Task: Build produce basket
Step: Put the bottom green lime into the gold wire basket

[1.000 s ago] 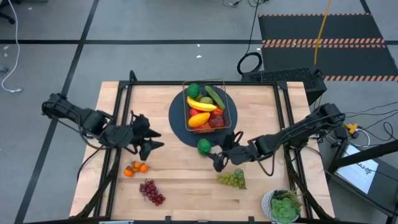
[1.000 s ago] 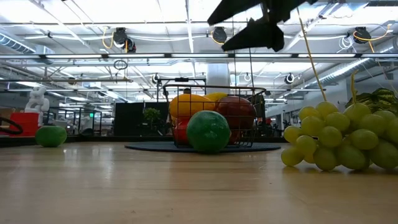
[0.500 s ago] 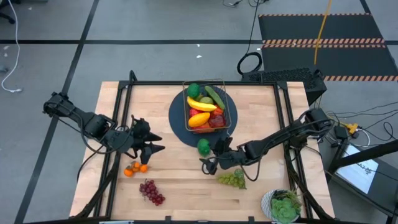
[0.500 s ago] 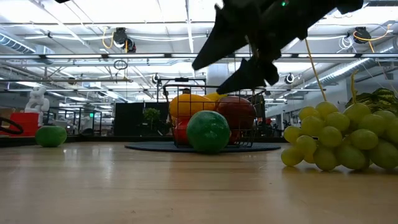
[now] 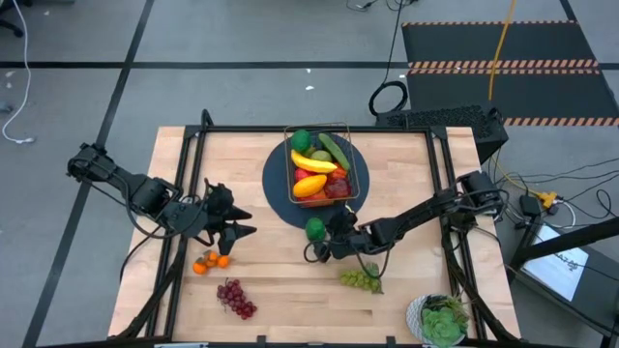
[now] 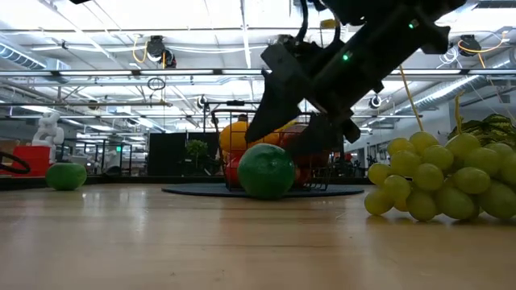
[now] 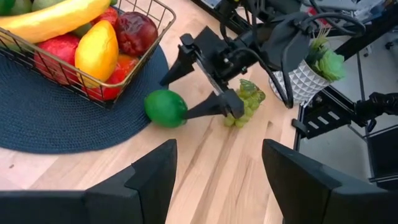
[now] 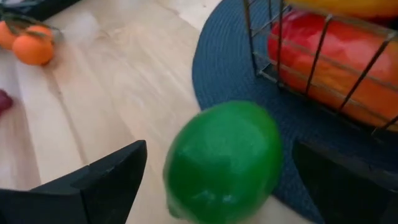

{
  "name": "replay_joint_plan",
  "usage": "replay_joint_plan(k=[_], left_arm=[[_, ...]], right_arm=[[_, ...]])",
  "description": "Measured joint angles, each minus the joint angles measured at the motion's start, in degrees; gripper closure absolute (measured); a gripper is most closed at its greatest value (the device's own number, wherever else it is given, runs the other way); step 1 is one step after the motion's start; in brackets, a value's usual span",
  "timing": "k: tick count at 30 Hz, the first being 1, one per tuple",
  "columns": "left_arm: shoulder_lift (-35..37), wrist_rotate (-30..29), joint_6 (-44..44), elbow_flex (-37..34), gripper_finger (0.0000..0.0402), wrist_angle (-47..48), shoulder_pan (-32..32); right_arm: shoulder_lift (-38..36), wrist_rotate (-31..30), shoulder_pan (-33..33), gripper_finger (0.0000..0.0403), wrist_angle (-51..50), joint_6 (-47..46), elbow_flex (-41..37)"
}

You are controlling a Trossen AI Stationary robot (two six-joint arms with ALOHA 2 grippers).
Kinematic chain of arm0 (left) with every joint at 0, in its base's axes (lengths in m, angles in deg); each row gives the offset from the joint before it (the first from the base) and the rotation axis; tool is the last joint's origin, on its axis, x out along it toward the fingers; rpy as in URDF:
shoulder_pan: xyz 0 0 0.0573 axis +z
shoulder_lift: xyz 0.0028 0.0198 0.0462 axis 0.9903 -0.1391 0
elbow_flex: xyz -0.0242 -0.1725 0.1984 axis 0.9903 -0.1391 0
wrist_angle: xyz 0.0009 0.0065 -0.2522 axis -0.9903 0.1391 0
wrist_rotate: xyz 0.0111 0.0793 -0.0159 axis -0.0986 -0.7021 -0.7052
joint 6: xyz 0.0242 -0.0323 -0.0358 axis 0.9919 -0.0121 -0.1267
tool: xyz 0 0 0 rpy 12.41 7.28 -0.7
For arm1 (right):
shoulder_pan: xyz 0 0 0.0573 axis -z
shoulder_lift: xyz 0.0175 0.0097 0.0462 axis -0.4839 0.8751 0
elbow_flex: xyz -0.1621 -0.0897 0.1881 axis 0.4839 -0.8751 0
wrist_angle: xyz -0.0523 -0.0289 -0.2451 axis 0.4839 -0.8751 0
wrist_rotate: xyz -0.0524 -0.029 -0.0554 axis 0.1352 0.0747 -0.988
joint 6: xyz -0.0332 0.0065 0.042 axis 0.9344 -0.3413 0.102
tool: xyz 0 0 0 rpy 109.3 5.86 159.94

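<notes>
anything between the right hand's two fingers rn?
Yes: the round green toy lime sits between the right hand's open fingers, on the wooden table at the blue mat's edge. Clearest in the right wrist view.

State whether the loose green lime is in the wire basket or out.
Out: the round green lime lies beside the dark wire basket, between the open right gripper's fingers.

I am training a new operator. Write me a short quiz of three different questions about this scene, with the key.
1. True or false: the right gripper is shut on the lime.
2. Which fruit lies on the table nearest the left gripper? A) oranges B) green grapes C) banana
3. Fill in: the basket stands on a round dark-blue ____.

Key: 1. False: its fingers stand open on either side of the lime. 2. A. 3. mat.
</notes>
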Motion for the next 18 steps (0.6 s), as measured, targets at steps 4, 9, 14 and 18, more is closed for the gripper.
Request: replay_joint_plan(k=[4,9,14,18], left_arm=[[0.00,0.07,0.01,0.00,0.0167,0.00,0.02],[0.00,0.07,0.09,0.00,0.0167,0.00,0.15],[0.00,0.04,0.13,0.00,0.0167,0.00,0.13],[0.00,-0.08,0.21,-0.01,0.0167,0.00,0.13]], right_arm=[[-0.03,0.17,1.29,0.0009,-0.81,0.78,0.00],[-0.06,4.63,2.90,0.0009,-0.65,1.36,0.00],[-0.05,7.96,4.15,0.0009,-1.46,1.27,0.00],[-0.05,8.00,4.72,0.0010,-3.55,-1.84,0.00]])
